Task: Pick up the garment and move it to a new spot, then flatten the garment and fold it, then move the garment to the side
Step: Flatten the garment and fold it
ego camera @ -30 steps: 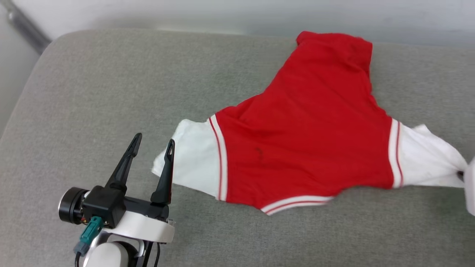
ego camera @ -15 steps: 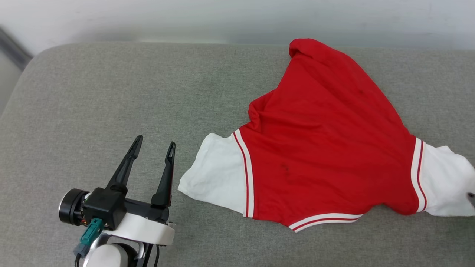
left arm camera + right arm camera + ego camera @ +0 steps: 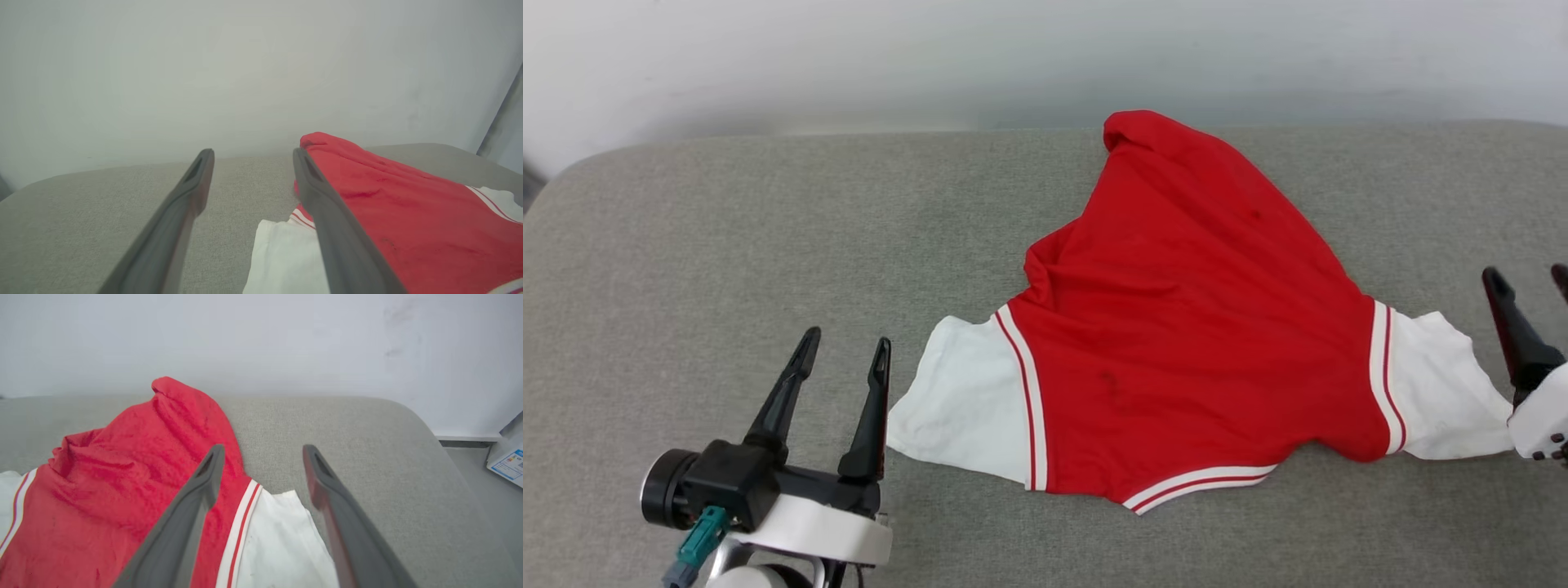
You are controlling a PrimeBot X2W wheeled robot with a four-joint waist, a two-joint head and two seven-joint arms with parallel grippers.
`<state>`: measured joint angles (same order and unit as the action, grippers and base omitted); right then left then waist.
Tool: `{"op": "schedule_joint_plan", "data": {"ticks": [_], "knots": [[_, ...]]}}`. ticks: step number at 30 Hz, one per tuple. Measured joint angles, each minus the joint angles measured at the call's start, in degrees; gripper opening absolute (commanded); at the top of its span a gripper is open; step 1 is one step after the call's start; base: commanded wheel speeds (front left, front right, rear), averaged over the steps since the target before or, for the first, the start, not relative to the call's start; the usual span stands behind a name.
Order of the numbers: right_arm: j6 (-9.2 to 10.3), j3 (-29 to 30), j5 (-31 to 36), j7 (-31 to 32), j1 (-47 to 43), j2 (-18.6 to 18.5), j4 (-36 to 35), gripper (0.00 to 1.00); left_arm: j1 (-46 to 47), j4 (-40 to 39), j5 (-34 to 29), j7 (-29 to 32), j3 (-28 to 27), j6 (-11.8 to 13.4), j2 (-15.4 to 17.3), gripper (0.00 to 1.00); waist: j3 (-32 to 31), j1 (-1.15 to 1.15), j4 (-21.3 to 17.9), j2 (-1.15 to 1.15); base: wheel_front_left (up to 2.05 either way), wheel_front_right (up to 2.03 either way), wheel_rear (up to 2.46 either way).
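Jersey shirt (image 3: 1192, 327) lies rumpled, plain red with white sleeves out; left gripper (image 3: 846, 339) and right gripper (image 3: 1527, 273) gape empty beside it. Right wrist view catches a labelled box (image 3: 506, 463) beyond it.

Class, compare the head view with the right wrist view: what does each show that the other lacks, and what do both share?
Head view, not right wrist: the left gripper, open, beside a white sleeve of the garment. Right wrist, not head: a white-and-blue printed item past the end of the grey cushion. Both: the garment on the cushion, the right gripper with fingers apart, the pale wall.
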<state>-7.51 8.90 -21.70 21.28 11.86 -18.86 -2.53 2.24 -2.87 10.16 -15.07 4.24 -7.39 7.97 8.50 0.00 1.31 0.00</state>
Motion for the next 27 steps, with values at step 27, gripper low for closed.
{"op": "schedule_joint_plan", "data": {"ticks": [27], "knots": [[0.01, 2.1, -1.5, -30.9, -5.9, 13.1, -9.9, 1.00, -0.7, -10.4, 0.4, 50.0, 4.4, 3.5, 14.2, 1.00, 8.7, 0.01, -6.9, 0.00, 0.00, 0.00, 0.00]]}}
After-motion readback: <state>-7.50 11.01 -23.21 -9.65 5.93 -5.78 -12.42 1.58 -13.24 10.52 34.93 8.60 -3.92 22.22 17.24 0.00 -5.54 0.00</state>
